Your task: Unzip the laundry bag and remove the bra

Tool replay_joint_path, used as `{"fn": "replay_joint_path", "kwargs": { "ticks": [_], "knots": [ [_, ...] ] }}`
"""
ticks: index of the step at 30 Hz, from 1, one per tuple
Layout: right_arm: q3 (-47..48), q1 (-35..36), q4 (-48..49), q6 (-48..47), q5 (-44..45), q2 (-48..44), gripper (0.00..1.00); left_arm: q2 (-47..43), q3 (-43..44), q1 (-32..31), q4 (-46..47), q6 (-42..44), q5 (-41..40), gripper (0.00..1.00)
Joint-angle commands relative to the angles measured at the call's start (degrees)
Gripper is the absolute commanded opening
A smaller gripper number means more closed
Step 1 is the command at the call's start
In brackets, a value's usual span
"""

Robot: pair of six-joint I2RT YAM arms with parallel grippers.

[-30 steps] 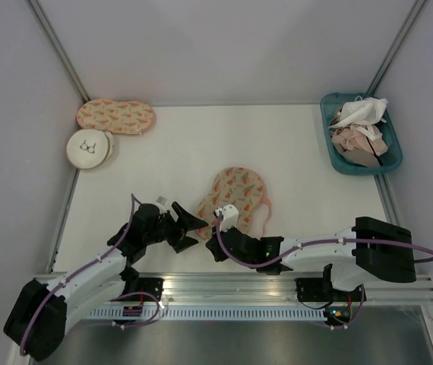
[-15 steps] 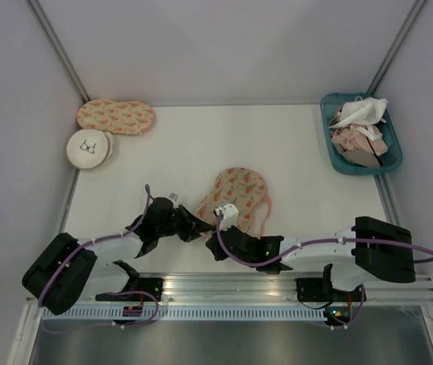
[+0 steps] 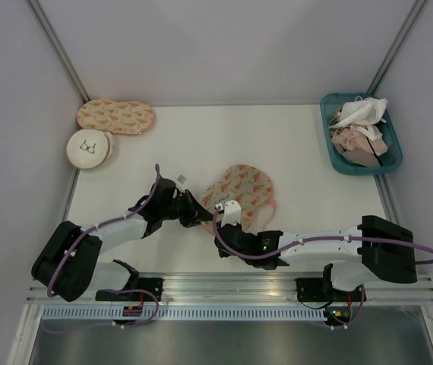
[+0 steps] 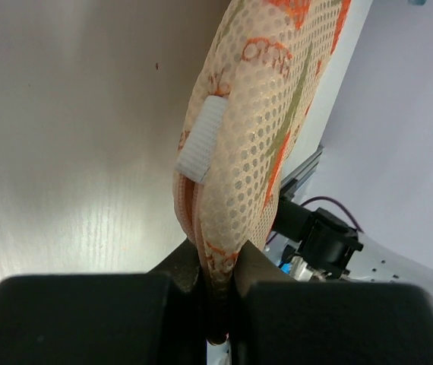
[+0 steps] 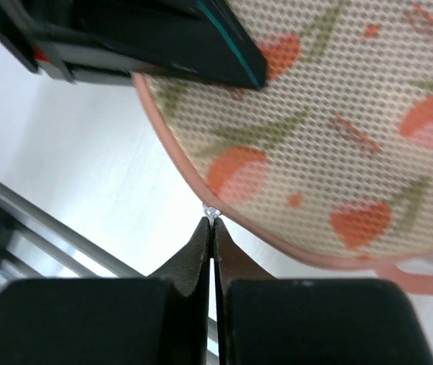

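Top external: laundry bag (image 3: 241,188) mid-table, orange-and-green print, held at its near-left end.
My left gripper (image 4: 216,268) pinches its cream mesh edge. My right gripper (image 5: 213,228) is pressed together on the zipper pull (image 5: 211,211) at the pink edging. A teal garment basket (image 3: 328,125) sits far right.

The top view is bright and evenly lit from overhead. The white table (image 3: 201,144) shows no glare, and the arms (image 3: 110,232) cast only faint, soft shadows. Focus is sharp throughout. The frame posts (image 3: 55,49) at 11 and 1 o'clock splay outward in wide-angle perspective. The rail (image 3: 232,287) at 6 o'clock is dimmer, with a dull sheen.

In the left wrist view the table glows to a washed-out patch at 8 o'clock and darkens to brown at 11 o'clock. The bag (image 4: 254,114) mesh is crisp, while the left hand (image 4: 218,264) at 6 o'clock is black and blurred.

In the right wrist view the table at 9 o'clock is overexposed. The mesh is sharp, and the right hand (image 5: 213,228) is dark and soft.
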Motion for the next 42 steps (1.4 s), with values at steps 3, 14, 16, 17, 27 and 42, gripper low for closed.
{"fn": "replay_joint_path", "kwargs": {
  "ticks": [3, 14, 16, 17, 27, 42],
  "knots": [
    [1.49, 0.42, -13.42, 4.27, 3.58, -1.31, 0.0, 1.33, 5.3, 2.16, -0.78, 15.01, 8.02, 0.02],
    [-0.36, -2.3, -21.42, 8.75, 9.56, -1.22, 0.01, 6.25, 16.21, 2.86, -22.58, 37.01, 17.7, 0.02],
    [-0.27, -2.74, -24.05, 9.54, 10.96, -1.48, 0.0, 6.43, 16.3, 2.69, -23.28, 37.54, 17.7, 0.02],
    [-0.18, -3.09, -25.02, 9.89, 11.49, -1.66, 0.0, 6.6, 16.56, 2.78, -23.99, 37.98, 17.61, 0.02],
    [-1.5, -4.5, -33.82, 11.83, 14.57, -6.84, 0.01, 7.83, 20.42, 2.78, -30.14, 42.55, 12.59, 0.02],
    [-3.26, -6.88, -27.76, 9.63, 11.85, -4.56, 0.0, 10.12, 23.94, 2.69, -24.69, 39.74, 19.84, 0.88]
  ]
}}
